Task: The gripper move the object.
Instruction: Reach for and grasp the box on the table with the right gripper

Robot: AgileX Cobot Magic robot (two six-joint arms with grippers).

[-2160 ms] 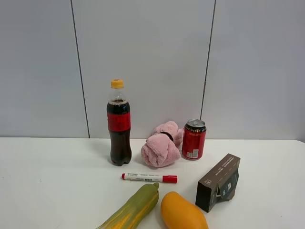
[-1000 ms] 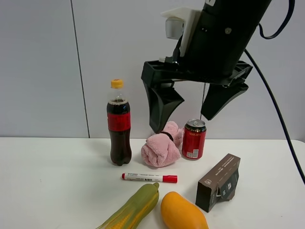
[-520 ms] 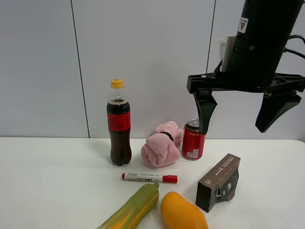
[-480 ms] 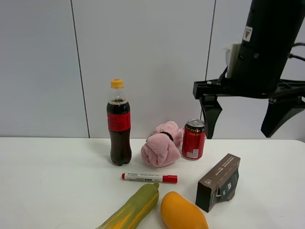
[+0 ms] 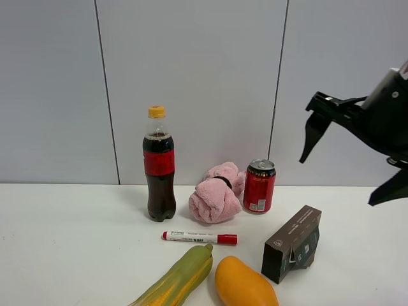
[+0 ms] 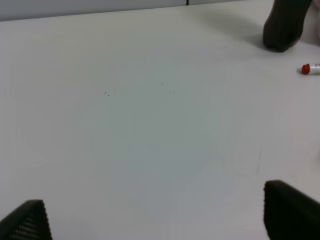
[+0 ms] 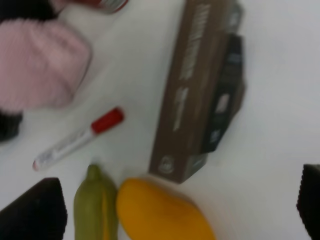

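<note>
Brown box lies beside mango; bottle holds cola.

**Right claw swung way off to the side**

So two seconds back the right claw wasn't even in the high shot. Then it popped in up top over the pink towel and slid across hanging straight down, one finger right above the can. Now it's gone further still, half out of frame at the edge, and it's tipped over, so that finger sits way higher than the other one. The can is off to its side now, and the box is down below it.
</note>
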